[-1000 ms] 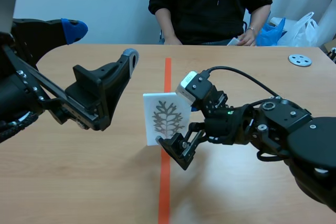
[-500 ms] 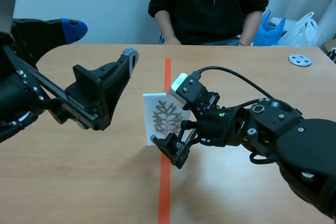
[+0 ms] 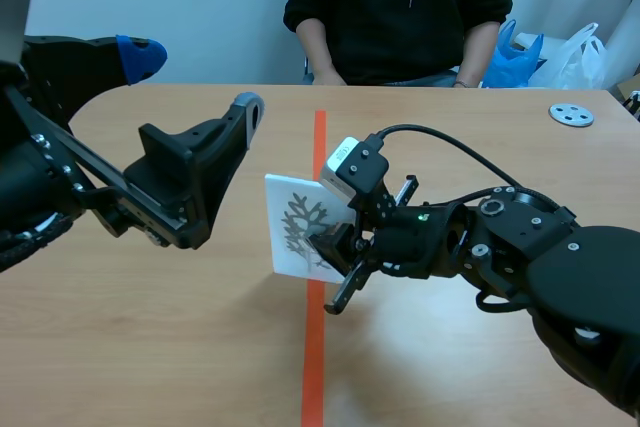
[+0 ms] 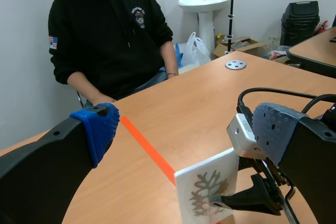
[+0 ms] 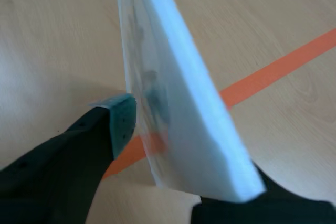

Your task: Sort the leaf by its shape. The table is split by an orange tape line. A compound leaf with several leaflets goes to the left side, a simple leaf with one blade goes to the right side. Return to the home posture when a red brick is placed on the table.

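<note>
orange tape line [image 3: 319,147]: scene view first, it runs straight down the middle of the table [image 3: 480,147]
leaf card [image 3: 293,227]: white with a branching, many-lobed leaf print, tilted, sitting right at the tape line and mostly on its left side
right gripper [image 3: 335,257]: comes in from right of the tape line and is pinching the card
left gripper [image 3: 195,82]: well left of the tape line, fingers spread wide, not touching the card
blue pads [image 4: 100,129]: left wrist view, far apart, with the tape line and card ahead between them
grey-green pad [image 5: 123,119]: right wrist view, pressed on the card's printed face; the tape line runs under the card
</note>
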Controlling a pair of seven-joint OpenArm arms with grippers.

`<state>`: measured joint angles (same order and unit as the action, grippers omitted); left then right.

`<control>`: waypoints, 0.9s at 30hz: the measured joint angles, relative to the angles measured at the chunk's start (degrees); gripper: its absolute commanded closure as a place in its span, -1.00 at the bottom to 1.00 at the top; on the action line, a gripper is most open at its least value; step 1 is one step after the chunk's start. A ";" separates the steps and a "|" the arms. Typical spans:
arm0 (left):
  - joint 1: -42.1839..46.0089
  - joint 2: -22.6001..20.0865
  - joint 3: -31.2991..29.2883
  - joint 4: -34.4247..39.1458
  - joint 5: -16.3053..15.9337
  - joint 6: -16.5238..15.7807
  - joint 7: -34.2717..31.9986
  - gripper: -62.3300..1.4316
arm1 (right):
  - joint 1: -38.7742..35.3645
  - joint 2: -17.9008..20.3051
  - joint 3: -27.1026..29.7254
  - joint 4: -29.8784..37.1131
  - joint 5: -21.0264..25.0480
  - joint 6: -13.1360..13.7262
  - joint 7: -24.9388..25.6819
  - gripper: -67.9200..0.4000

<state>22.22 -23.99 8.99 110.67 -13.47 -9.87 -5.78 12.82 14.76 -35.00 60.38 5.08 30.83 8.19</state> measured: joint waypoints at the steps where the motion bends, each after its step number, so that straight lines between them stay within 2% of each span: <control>1: 0.00 0.00 0.00 0.00 0.00 0.00 0.00 -0.76 | 0.00 0.00 0.00 0.00 0.00 -0.07 0.00 0.84; 3: 0.00 0.00 0.00 0.00 0.00 0.00 0.00 -0.76 | 0.00 -0.02 0.00 0.00 0.00 -0.74 0.15 0.94; 11: 0.00 0.00 0.00 0.00 0.00 0.00 0.00 -0.76 | -0.04 0.00 0.00 0.00 0.00 -1.31 0.42 0.95; 16: 0.00 -0.31 0.00 0.00 0.00 0.00 0.00 -0.76 | -0.22 -0.02 0.74 0.00 0.02 -4.07 0.83 0.95; 21: 0.00 -0.83 0.00 0.00 0.00 0.17 0.00 -0.76 | -2.29 -0.13 9.31 0.33 0.74 -6.21 0.81 0.95; 27: 0.00 -0.94 0.00 0.00 0.00 0.17 0.00 -0.76 | -6.32 -0.11 22.03 1.14 3.82 -6.03 0.81 0.95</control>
<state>22.22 -24.93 8.99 110.67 -13.47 -9.69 -5.78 6.50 14.66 -12.97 61.52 8.91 24.80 8.99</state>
